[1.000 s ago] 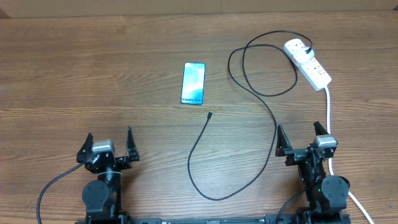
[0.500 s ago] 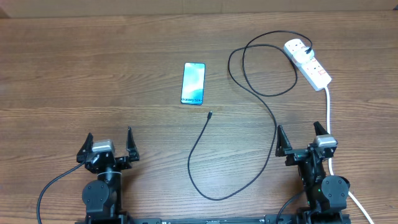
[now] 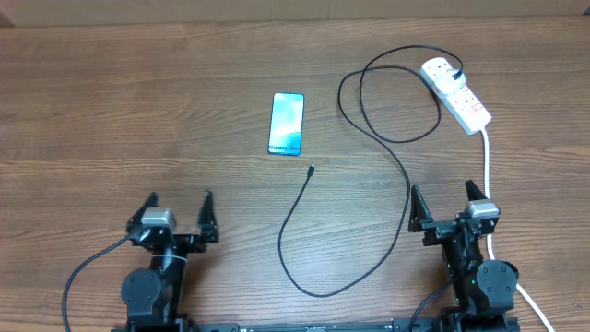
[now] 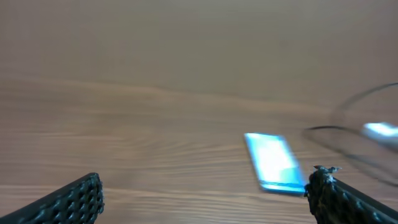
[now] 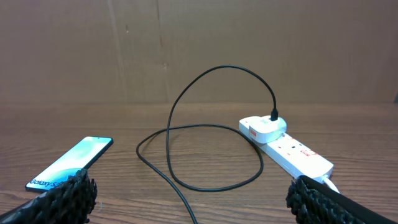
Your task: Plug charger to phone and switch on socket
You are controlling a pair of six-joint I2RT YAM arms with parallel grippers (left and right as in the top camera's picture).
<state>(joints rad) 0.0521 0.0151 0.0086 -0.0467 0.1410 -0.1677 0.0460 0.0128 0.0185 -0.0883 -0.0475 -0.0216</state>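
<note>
The phone (image 3: 287,124) lies flat mid-table, blue screen up; it shows blurred in the left wrist view (image 4: 272,162) and at the left of the right wrist view (image 5: 68,163). The charger cable (image 3: 406,184) loops from its plug in the white socket strip (image 3: 457,92) down to a connector tip (image 3: 311,170) just below the phone. The cable (image 5: 205,127) and strip (image 5: 286,146) show in the right wrist view. My left gripper (image 3: 179,205) is open and empty at the front left. My right gripper (image 3: 448,200) is open and empty at the front right.
The strip's thick white cord (image 3: 488,166) runs down the right side past my right arm. A brown wall (image 5: 199,50) stands behind the wooden table (image 3: 138,111).
My left gripper has turned and shifted slightly right, towards the phone; its wrist view is motion-blurred. The right arm, phone and cable have not moved.
</note>
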